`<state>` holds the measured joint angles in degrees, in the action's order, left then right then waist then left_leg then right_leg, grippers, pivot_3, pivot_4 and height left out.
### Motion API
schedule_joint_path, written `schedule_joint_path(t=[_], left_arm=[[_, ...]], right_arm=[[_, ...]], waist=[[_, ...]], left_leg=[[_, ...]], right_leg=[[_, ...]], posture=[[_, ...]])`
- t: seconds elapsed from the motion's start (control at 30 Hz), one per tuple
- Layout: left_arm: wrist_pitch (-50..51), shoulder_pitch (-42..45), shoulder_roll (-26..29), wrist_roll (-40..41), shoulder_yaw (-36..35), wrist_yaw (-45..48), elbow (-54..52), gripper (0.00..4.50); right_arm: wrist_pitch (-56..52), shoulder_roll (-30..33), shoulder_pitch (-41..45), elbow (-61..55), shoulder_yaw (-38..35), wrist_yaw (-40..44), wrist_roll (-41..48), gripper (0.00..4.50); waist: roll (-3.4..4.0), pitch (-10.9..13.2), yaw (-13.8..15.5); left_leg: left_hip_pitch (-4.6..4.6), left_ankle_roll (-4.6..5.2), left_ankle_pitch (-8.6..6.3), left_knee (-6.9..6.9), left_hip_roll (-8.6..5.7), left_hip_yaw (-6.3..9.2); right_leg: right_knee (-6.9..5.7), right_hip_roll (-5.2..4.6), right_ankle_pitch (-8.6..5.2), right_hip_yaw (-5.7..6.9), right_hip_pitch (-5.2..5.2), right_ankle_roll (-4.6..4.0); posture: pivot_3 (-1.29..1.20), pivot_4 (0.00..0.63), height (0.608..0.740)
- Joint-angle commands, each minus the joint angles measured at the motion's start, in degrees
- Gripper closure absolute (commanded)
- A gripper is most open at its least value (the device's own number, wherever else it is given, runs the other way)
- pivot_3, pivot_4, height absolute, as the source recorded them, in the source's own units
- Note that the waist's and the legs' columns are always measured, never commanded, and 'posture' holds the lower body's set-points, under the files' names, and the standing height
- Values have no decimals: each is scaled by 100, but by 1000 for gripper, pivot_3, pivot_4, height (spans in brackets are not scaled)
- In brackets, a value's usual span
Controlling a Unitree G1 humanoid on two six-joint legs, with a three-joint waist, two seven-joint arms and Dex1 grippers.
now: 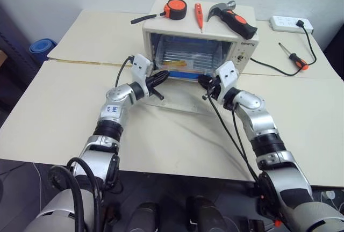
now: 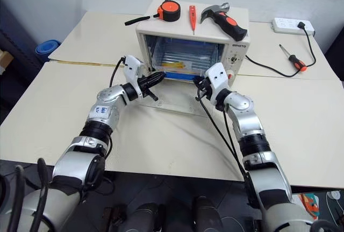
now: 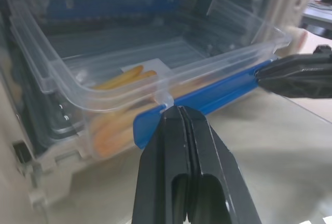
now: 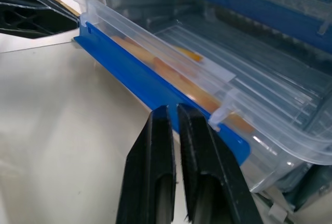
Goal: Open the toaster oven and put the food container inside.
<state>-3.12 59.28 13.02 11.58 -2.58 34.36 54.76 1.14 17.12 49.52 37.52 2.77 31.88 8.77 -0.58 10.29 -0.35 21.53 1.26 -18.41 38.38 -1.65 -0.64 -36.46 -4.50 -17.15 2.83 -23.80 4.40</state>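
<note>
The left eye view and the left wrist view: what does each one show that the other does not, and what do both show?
Left eye view: a hammer, a tape measure and a red pen-like tool on the oven, a screwdriver, a power strip.

Left wrist view: the container's clear lip and lid tab, close up.

Both: the container in the oven, its blue clip, yellow food, and the shut left gripper and right gripper at the clip.

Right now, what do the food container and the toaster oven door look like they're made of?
The food container looks like clear, glossy plastic: the yellow food strips show through its walls, and its moulded rim is thin. Its blue clip strip looks like opaque, smooth plastic. The toaster oven has a cream-white matte shell, painted metal or plastic. Its dropped door looks like glass: the table shows through it.
</note>
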Motion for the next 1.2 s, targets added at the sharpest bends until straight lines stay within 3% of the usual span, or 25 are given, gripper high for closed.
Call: schedule_joint_path(t=[0.03, 0.17, 0.27, 0.4, 0.53, 0.7, 0.97, 1.2], left_arm=[[-490, 467, -75, -110, -216, -398, 506, 4500], [-595, 381, 79, -49, -240, 153, 445, 4500], [-397, 8, 404, 106, -271, 774, -160, 3888], [312, -1222, 1387, 823, -478, 2231, -2079, 2833], [601, -2341, 2487, 1362, -692, 3755, -3082, 1604], [876, -3025, 3135, 1506, -819, 4317, -3439, 141], [1098, -3173, 2991, 1819, -1128, 4068, -3753, 37], [1171, -3293, 2944, 1901, -1420, 3722, -3806, 37]], right_arm=[[450, -143, 397, 383, -174, -323, -148, 4230], [8, -84, 18, -370, -200, 218, 170, 4230], [-697, 193, -668, -1767, -258, 696, 602, 4274], [-1399, 1069, -1907, -3593, -829, 1191, 1301, 4274], [-1068, 1974, -2992, -3443, -1052, 1770, 1031, 4274], [-344, 2066, -3322, -2510, -754, 2123, 601, 4274], [99, 1327, -2855, -1883, -293, 2349, 507, 4274], [77, 546, -2351, -2427, -748, 2253, 1396, 4274]], waist=[[0, 0, -2], [0, 0, -3], [1, 0, -6], [3, 1, -27], [3, 1, 5], [5, 2, 6], [2, 0, -98], [6, 2, -121]], left_leg=[[0, -1, 1, 1, 0, 1], [0, -2, 1, -7, 0, 2], [2, -3, -1, -14, 0, 3], [16, -6, -3, -13, 2, 2], [13, -7, -2, -4, 7, 5], [-43, 2, -6, -19, 12, 4], [-35, -2, -5, -22, 19, 5], [-27, -6, -3, -22, 22, 3]], right_leg=[[-1, 0, 0, 0, 0, 0], [-1, -1, 0, 1, -1, 0], [-1, -1, 0, 2, -6, 0], [-2, -1, 0, -1, -21, 0], [5, -1, 0, 1, -11, 0], [52, -5, -1, -6, 45, -2], [42, 0, -1, -4, 31, -3], [6, 4, -1, -4, 17, -3]], posture=[[0, 150, 740], [0, 150, 740], [0, 150, 740], [0, 150, 740], [0, 150, 740], [0, 150, 740], [0, 150, 740], [0, 150, 740]])
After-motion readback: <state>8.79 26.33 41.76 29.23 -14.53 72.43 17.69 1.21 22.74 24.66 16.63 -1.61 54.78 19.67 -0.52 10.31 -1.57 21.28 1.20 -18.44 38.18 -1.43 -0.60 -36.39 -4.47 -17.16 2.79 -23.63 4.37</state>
